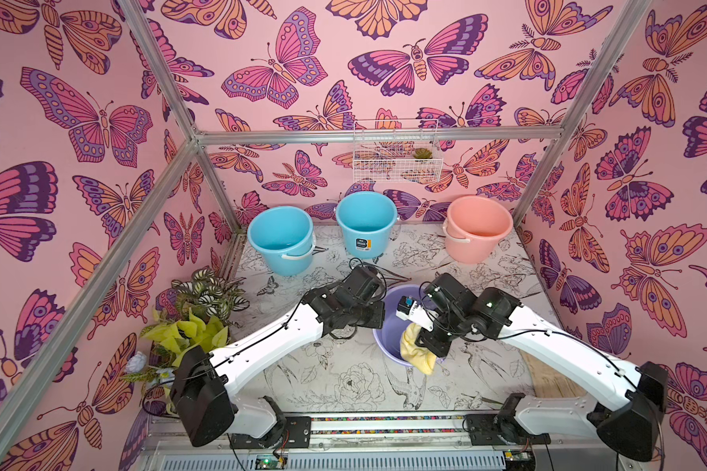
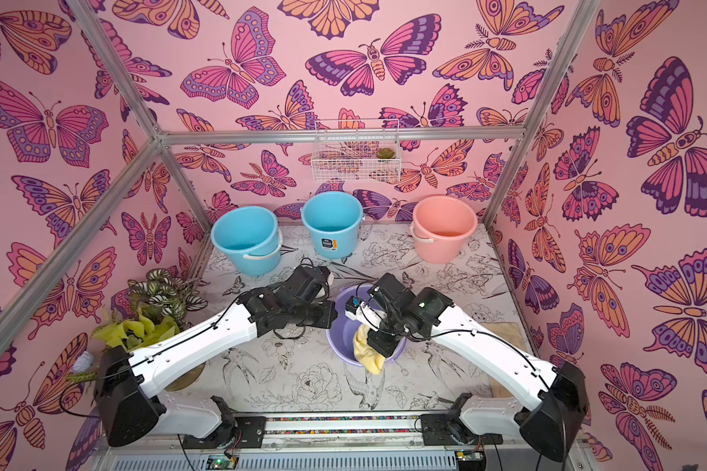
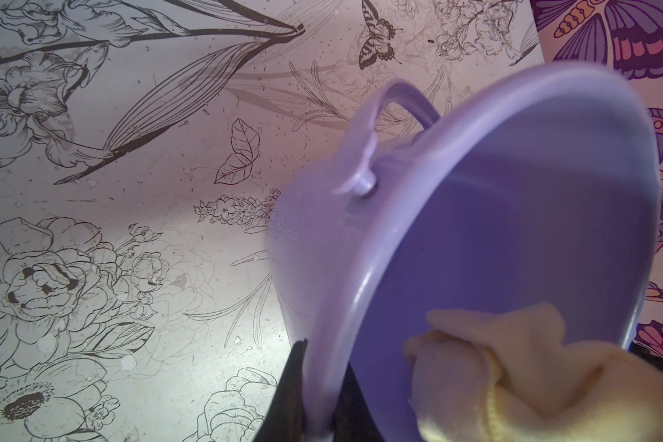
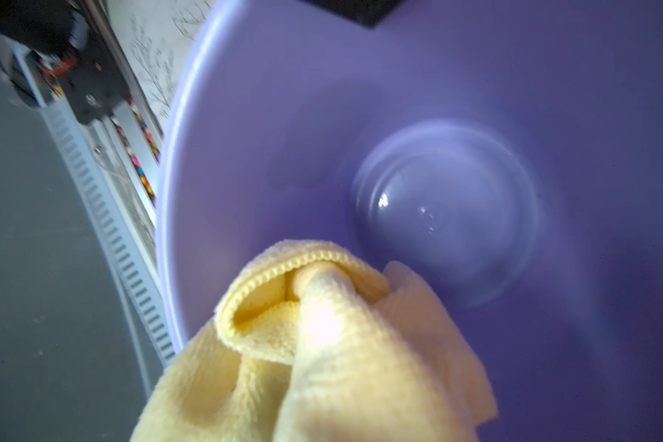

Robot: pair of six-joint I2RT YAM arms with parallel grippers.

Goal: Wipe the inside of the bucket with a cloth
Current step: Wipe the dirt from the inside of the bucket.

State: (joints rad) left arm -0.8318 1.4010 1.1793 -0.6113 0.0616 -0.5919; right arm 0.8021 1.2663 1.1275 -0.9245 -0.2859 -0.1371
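Note:
The lavender bucket stands on the table between my two arms, its mouth turned up toward both top views. My left gripper is shut on the bucket rim, with one black finger outside the wall and the other inside. My right gripper reaches into the bucket and is shut on the pale-yellow cloth. The bunched cloth lies against the inner wall near the rim and hides the right fingers. The bucket floor is bare.
Two sky-blue buckets and a salmon-pink bucket stand along the back wall. Potted plants crowd the left edge. A tan mat lies at the right. A wire basket hangs on the back wall.

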